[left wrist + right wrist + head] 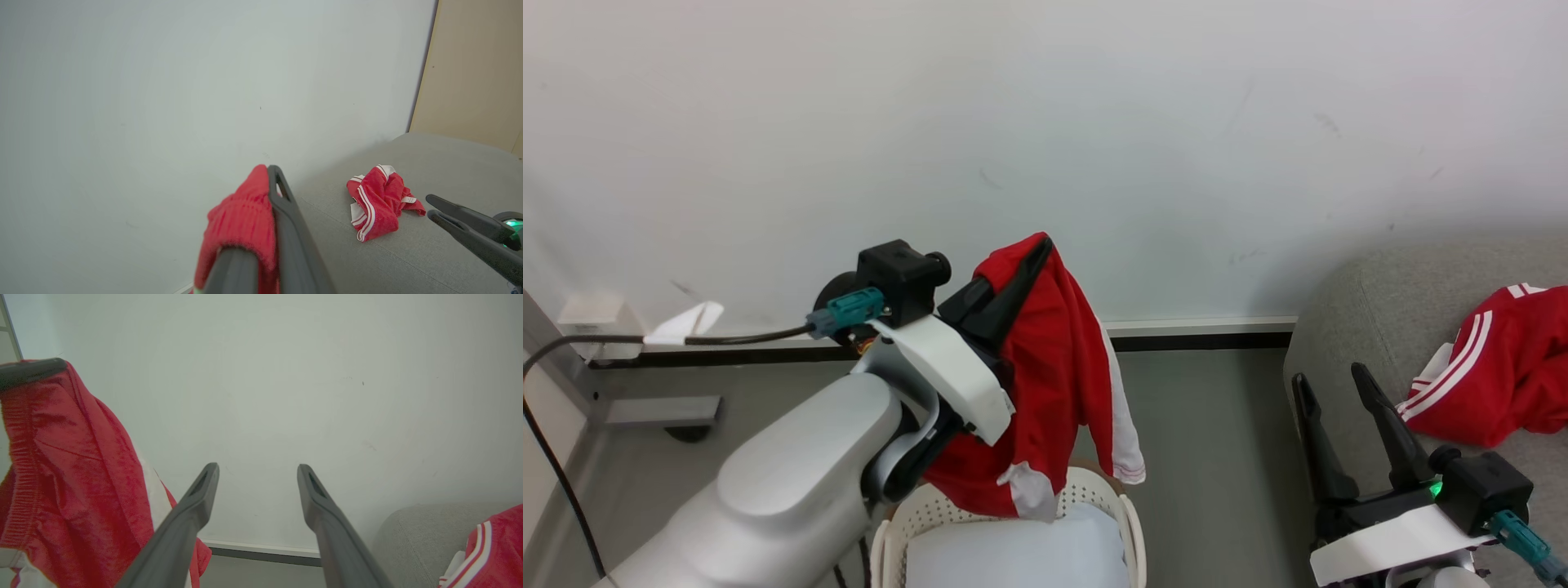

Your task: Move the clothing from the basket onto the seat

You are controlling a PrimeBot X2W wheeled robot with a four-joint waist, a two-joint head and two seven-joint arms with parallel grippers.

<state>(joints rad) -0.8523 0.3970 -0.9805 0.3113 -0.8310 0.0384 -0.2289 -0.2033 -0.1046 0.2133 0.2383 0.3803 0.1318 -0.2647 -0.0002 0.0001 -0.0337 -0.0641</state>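
Jaws of your left gripper clamp a red white-panelled garment above the perforated cream-white basket; your right gripper gapes wide, empty, near another red striped garment on the light-grey fabric sofa.

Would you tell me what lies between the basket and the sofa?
In the head view, bare grey floor lies between the basket and the sofa.

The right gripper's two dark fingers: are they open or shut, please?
Open: the right gripper shows a wide gap between its dark fingers, holding nothing.
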